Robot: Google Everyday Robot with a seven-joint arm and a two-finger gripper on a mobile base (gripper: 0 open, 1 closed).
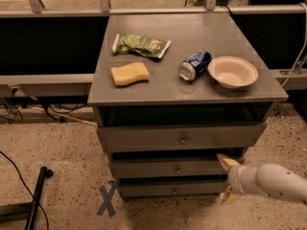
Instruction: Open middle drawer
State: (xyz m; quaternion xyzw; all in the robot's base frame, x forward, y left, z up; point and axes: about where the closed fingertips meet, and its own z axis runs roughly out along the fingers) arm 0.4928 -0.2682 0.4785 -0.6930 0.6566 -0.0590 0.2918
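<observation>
The middle drawer [158, 167] is the grey front with a small round knob [178, 169], between the top drawer [144, 139] and the bottom drawer [153, 189] of the grey cabinet. Its front sits in line with the other two. My gripper [226, 178] is open, with one yellowish fingertip [225, 161] at the right end of the middle drawer's front and the other lower down [228, 196]. It is well to the right of the knob and holds nothing. The white arm [273, 182] comes in from the lower right.
On the cabinet top [163, 87] lie a green snack bag [141, 45], a yellow sponge [130, 74], a blue can on its side [194, 64] and a white bowl [232, 72]. A blue tape X [106, 200] marks the floor. A black stand [33, 202] and cables are at left.
</observation>
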